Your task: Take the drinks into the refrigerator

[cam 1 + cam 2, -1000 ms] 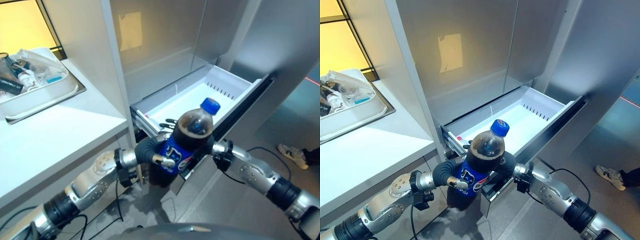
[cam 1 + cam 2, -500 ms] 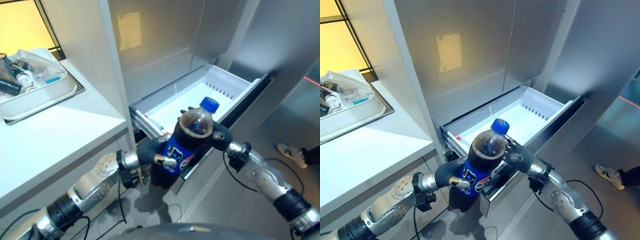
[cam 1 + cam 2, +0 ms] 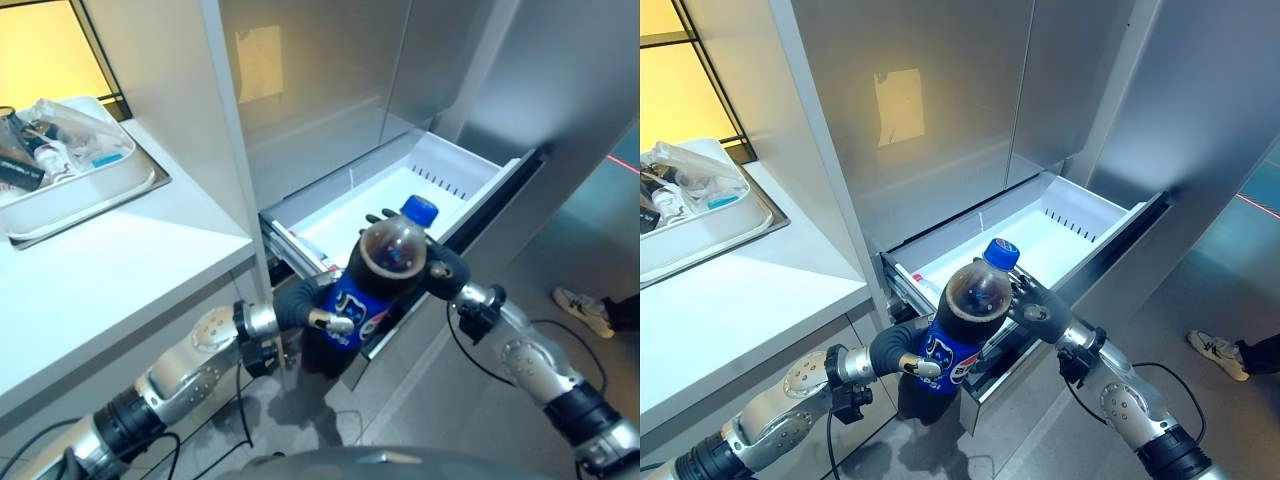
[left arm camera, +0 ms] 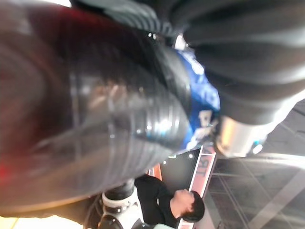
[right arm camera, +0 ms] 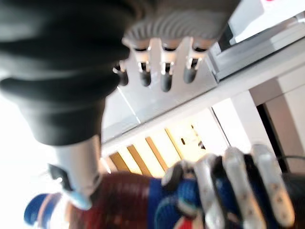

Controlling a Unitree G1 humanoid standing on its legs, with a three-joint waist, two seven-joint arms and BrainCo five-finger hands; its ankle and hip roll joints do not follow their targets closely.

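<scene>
A cola bottle [image 3: 385,270] with a blue cap and blue label stands upright in the air at the front edge of the open white refrigerator drawer [image 3: 440,165]. My left hand [image 3: 300,302] is shut round its lower body, and in the right wrist view those fingers [image 5: 228,186] curl over the label. My right hand [image 3: 442,272] sits beside the bottle's shoulder on the drawer side. Its fingers [image 5: 164,71] are straight and its thumb [image 5: 76,186] is close to the cap end. The left wrist view has the dark bottle [image 4: 119,109] up close.
A white counter [image 3: 110,270] on the left carries a white tray [image 3: 90,190] of several small items. Grey refrigerator panels [image 3: 320,80] rise behind the drawer. A person's shoe [image 3: 586,308] is on the floor at right; a person [image 4: 176,205] is in the left wrist view.
My right hand shifted sideways and turned a little beside the bottle's shoulder, near the cap. The bottle and my left hand have hardly moved.
</scene>
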